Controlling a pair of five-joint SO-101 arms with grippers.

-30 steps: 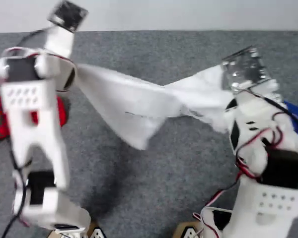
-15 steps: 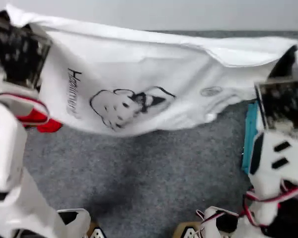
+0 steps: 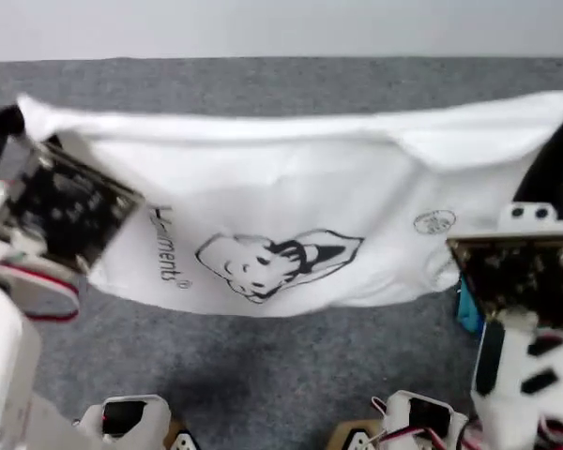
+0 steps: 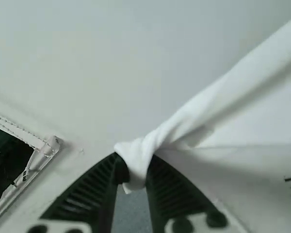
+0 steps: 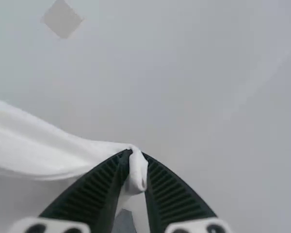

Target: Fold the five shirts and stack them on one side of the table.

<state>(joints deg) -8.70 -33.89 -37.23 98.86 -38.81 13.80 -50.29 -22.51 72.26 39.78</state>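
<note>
Pulled wide since a second ago: white shirt (image 3: 281,187), then a twisted bunch slung between the two arms, half a second ago already spread, now a little lower in the high view with the print nearer the middle

Soft thin knit, held in the air above the table (image 3: 263,375) as one broad band from arm to arm, upper edge taut and nearly straight, lower edge sagging in a shallow curve, a folded flap along the upper edge toward the right arm

On the side facing the high camera: black line drawing (image 3: 277,262) of a cartoon figure lying sideways, a row of dark lettering (image 3: 164,246) standing on end beside it, a small round stamp (image 3: 434,222) nearer the right arm, too small to make out

left gripper (image 4: 131,182): black ribbed fingers pressed onto a gathered corner of the shirt, cloth bulging out between them

right gripper (image 5: 134,177): same ribbed black fingers, pinching a small fold at the opposite corner

Underneath, grey felt-like table covering, matt and slightly fuzzy

Just beside the right arm, partly hidden by it, a teal cloth edge (image 3: 466,314)

At the left wrist a dark circuit board (image 3: 66,211), square, on a white plastic arm body
</note>
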